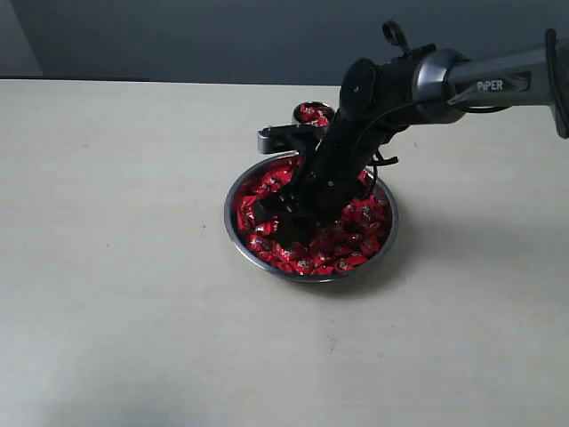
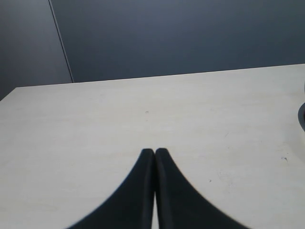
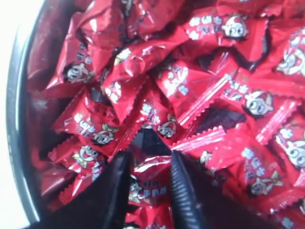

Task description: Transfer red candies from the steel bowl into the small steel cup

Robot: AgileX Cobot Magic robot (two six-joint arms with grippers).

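The steel bowl point(image 1: 228, 219) sits mid-table, filled with red candies point(image 1: 348, 251). Behind it stands the small steel cup point(image 1: 313, 113), holding a few red candies. My right gripper point(image 1: 290, 233) reaches down into the bowl's pile. In the right wrist view, the right gripper point(image 3: 148, 160) has its fingers pressed on both sides of one red candy point(image 3: 151, 185), with more candies point(image 3: 228, 95) all around and the bowl's wall point(image 3: 14, 119) at the side. My left gripper point(image 2: 155, 151) is shut and empty over bare table, out of the exterior view.
The right arm point(image 1: 480, 84) crosses above the bowl's back and hides part of the cup. A grey bracket point(image 1: 276, 138) on the arm sticks out next to the cup. Pale tabletop point(image 1: 116, 267) surrounds the bowl. A dark wall point(image 2: 190, 38) lies beyond the table's far edge.
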